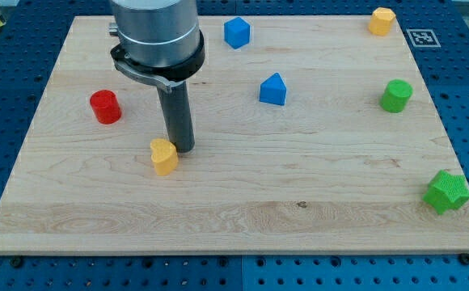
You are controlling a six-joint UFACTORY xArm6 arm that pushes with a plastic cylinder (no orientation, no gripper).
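Nearest the view's bottom, at the right edge of the wooden board [242,218], I see a green star-shaped block [447,191] lying flat close to the board's corner.

Further up, left of centre, sits a yellow block [164,156], roughly heart-shaped, its rounded lobes toward the view's top. My tip [181,149] stands on the board just beside it, at its upper right, touching it or a hair apart; I cannot tell which. The rod is upright, its long axis vertical, rising into the grey cylinder of the arm [155,32] at the view's top. I have no fingers on this rig, so nothing is clasped or let go: the rod ends bare and only meets the board and, perhaps, the yellow block.

To the left and a little further back is a red cylinder [104,107], upright, well apart from my tip. Right of the rod, near the board's middle, a blue block [273,89] with a peaked top points toward the view's top. At the right side stands a green cylinder [396,95].

Farthest off, a second blue block [237,32] lies near the top edge, and a yellow hexagonal block [381,20] sits in the top right corner.
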